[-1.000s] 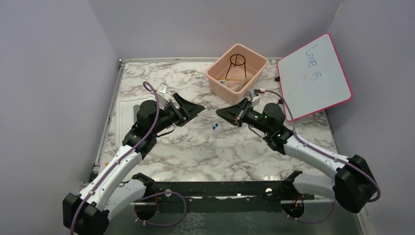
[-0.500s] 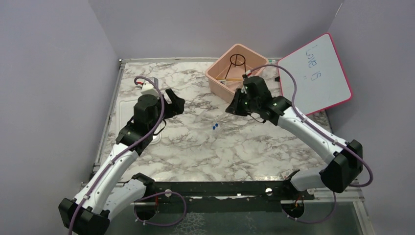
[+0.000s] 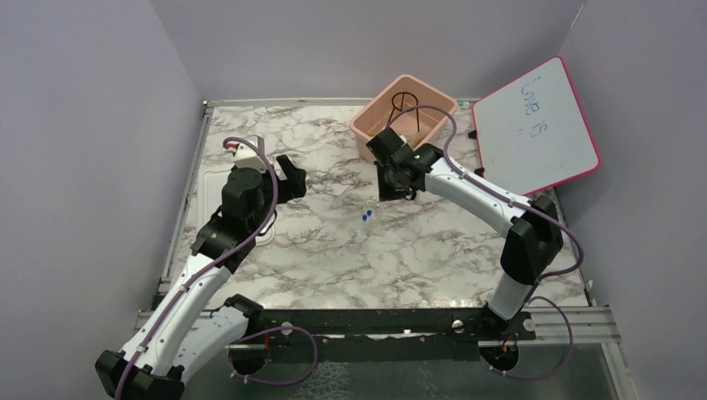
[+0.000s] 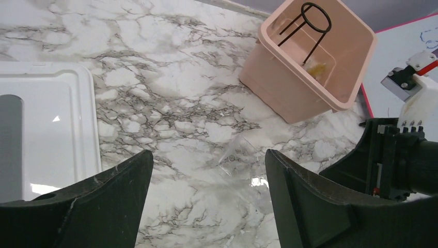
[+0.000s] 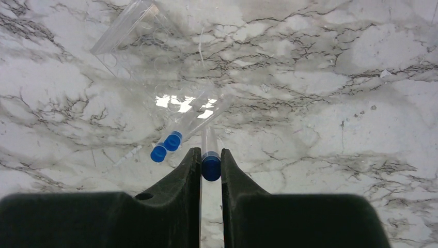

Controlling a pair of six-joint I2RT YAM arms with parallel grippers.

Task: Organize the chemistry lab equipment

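Note:
My right gripper (image 5: 210, 161) points down at the marble and is shut on a clear tube with a blue cap (image 5: 210, 168). Two more blue-capped clear tubes (image 5: 166, 146) lie side by side just left of it, seen from above as blue dots (image 3: 367, 216). From overhead the right gripper (image 3: 392, 187) hangs in front of the pink bin (image 3: 377, 142), which holds the black wire ring tripod (image 3: 404, 102). My left gripper (image 4: 209, 170) is open and empty over bare marble, and sits left of centre (image 3: 288, 175).
A white lid (image 4: 51, 119) lies flat at the left. A pink-framed whiteboard (image 3: 534, 129) leans at the back right. A clear plastic piece (image 5: 134, 36) rests on the marble beyond the loose tubes. Grey walls close in the sides and back.
The right arm came lower and turned its hand, its gripper now pointing down with the tube. The left gripper drew back to the left and opened a little wider.

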